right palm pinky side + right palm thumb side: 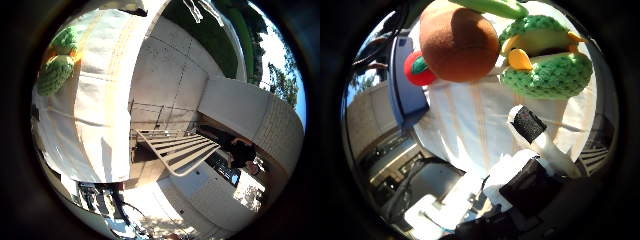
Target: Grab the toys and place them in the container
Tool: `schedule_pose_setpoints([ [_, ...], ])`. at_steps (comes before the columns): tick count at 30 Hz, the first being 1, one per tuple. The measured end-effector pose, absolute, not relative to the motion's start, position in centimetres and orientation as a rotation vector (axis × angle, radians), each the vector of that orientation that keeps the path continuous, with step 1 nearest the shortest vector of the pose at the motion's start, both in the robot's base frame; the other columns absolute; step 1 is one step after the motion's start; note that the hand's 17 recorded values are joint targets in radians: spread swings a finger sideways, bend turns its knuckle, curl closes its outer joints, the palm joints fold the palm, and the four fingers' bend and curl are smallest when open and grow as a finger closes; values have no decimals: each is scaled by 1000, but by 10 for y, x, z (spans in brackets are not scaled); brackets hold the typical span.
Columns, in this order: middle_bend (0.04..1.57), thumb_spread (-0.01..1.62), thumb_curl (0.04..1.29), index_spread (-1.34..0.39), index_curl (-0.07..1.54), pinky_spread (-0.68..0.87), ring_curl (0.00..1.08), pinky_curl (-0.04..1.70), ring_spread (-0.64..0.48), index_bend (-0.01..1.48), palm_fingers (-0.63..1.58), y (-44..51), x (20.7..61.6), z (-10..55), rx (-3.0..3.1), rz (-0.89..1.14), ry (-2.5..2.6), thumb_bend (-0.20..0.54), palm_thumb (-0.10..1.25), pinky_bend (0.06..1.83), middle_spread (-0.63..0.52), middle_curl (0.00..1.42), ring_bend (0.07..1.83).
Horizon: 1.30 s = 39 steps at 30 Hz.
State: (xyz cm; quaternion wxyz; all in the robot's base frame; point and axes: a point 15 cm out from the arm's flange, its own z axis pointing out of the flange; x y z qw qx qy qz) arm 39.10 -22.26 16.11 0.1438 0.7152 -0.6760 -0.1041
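In the thumb side palm view, a round brown and orange plush toy (460, 42) and a green knitted plush toy with yellow parts (546, 58) lie on a white striped tablecloth (470, 120). A small red toy (416, 68) sits beside the brown one, against a blue container (408, 98) at the cloth's edge. My right hand (520, 170) hovers over the cloth, away from the toys, with a white and black finger (532, 130) reaching out fairly straight and holding nothing. The little finger side palm view shows the green plush toy (58, 62) on the cloth.
Beyond the table's edge (118, 110) lies concrete paving (170, 80) with a white metal rack (180, 150) on it. A low concrete wall (255, 115) and trees stand behind.
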Motion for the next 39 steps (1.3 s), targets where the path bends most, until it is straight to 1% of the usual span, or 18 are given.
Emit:
schedule_pose_setpoints([
  [1, 218, 1141, 344, -65, 255, 414, 357, 300, 255, 163, 335, -223, 390, 158, 2056, -304, -1940, -19, 676, 453, 15, 345, 427],
  [3, 225, 1137, 346, -72, 253, 411, 355, 292, 252, 160, 404, -225, 389, 152, 2041, -305, -1916, -20, 685, 463, -1, 353, 455],
  [4, 262, 1135, 347, -80, 251, 409, 369, 291, 244, 158, 509, -224, 389, 150, 2041, -303, -1898, -18, 692, 473, -13, 366, 504],
  [5, 385, 1130, 351, -128, 218, 403, 399, 297, 213, 103, 828, -224, 389, 149, 2042, -304, -1887, -14, 711, 539, -44, 404, 668],
  [6, 441, 1127, 355, -152, 192, 408, 412, 303, 207, 65, 951, -224, 389, 149, 2044, -303, -1885, -14, 719, 586, -50, 424, 750],
  [8, 556, 1121, 363, -202, 168, 404, 487, 342, 168, 71, 1028, -224, 389, 154, 2047, -294, -1886, -13, 743, 639, -78, 488, 922],
  [10, 644, 1115, 368, -234, 150, 401, 538, 378, 141, 89, 1072, -223, 389, 162, 2056, -282, -1882, -16, 752, 693, -97, 536, 1019],
  [11, 644, 1115, 368, -234, 150, 401, 538, 378, 141, 89, 1072, -223, 389, 168, 2056, -274, -1887, -16, 752, 693, -97, 536, 1019],
  [13, 774, 1108, 390, -306, 126, 395, 619, 476, 84, 161, 1152, -220, 385, 177, 2052, -281, -1896, -2, 814, 903, -129, 619, 1122],
  [15, 872, 1110, 415, -376, 118, 374, 669, 558, 45, 237, 1178, -215, 381, 189, 2045, -290, -1902, 10, 882, 1062, -153, 688, 1168],
  [18, 959, 1126, 443, -458, 111, 340, 708, 640, 1, 330, 1141, -200, 370, 219, 2038, -305, -1920, 10, 933, 1189, -175, 758, 1206],
  [19, 995, 1137, 460, -505, 112, 321, 724, 678, -20, 393, 1114, -195, 366, 228, 2037, -316, -1922, 7, 954, 1239, -185, 791, 1225],
  [23, 1059, 1161, 495, -618, 110, 277, 763, 754, -58, 523, 1044, -167, 343, 275, 2043, -343, -1897, -9, 975, 1309, -205, 868, 1272],
  [28, 1100, 1183, 525, -729, 108, 237, 800, 820, -86, 657, 981, -128, 321, 341, 2116, -272, -1851, -15, 975, 1356, -219, 938, 1315],
  [31, 1109, 1186, 539, -772, 105, 222, 810, 842, -94, 715, 968, -87, 333, 386, 2240, -167, -1804, -16, 972, 1369, -223, 964, 1340],
  [35, 1122, 1195, 553, -815, 102, 206, 819, 870, -101, 782, 946, -18, 357, 431, 2394, -126, -1789, -16, 966, 1380, -227, 995, 1375],
  [37, 1128, 1199, 562, -832, 98, 197, 820, 881, -103, 816, 942, 23, 372, 448, 2465, -101, -1768, -14, 967, 1385, -229, 1008, 1387],
  [39, 1132, 1201, 567, -843, 94, 192, 821, 889, -104, 838, 933, 65, 391, 449, 2509, -106, -1731, -15, 966, 1388, -230, 1018, 1396],
])
